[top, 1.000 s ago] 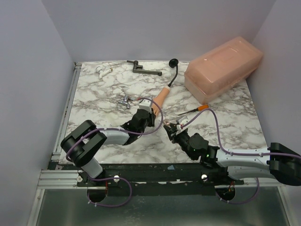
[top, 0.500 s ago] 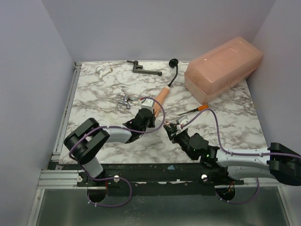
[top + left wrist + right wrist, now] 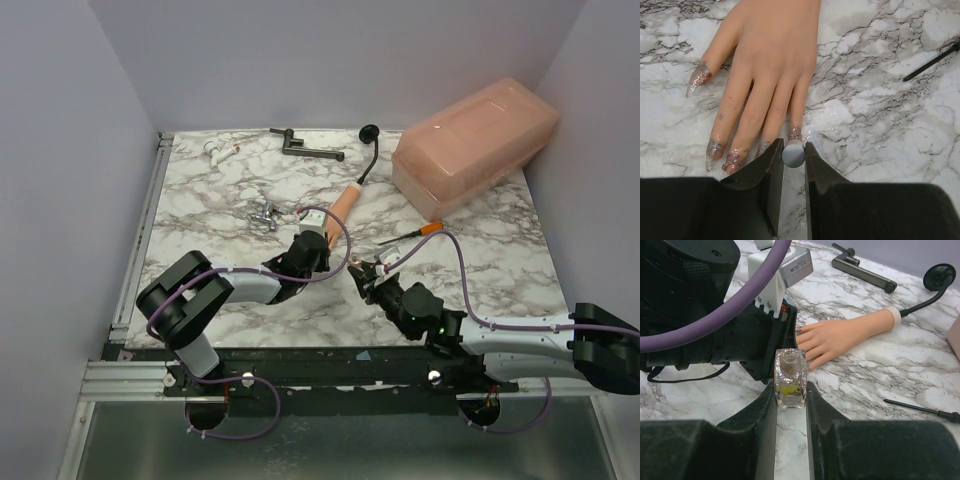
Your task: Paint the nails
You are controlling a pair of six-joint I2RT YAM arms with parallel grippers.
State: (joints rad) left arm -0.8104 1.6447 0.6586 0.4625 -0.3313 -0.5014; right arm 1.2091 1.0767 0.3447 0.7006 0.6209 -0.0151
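The peach mannequin hand (image 3: 771, 55) lies palm down on the marble, fingers toward my left gripper; it also shows in the top view (image 3: 340, 207) and the right wrist view (image 3: 845, 334). Its nails (image 3: 715, 148) carry reddish glitter. My left gripper (image 3: 793, 154) is shut on a grey brush cap (image 3: 793, 153), held at the little finger's nail (image 3: 794, 133). My right gripper (image 3: 791, 390) is shut on a clear glitter polish bottle (image 3: 790, 377), open-necked, just right of the left gripper (image 3: 310, 243).
A large pinkish translucent box (image 3: 474, 142) stands at the back right. The hand's black curved stem (image 3: 368, 150) runs to the back. A dark metal tool (image 3: 303, 146), a white piece (image 3: 220, 150), a small metal part (image 3: 263, 217) and an orange-tipped stick (image 3: 415, 234) lie around.
The left gripper has crept slightly forward toward the hand's fingers. The right arm has not moved.
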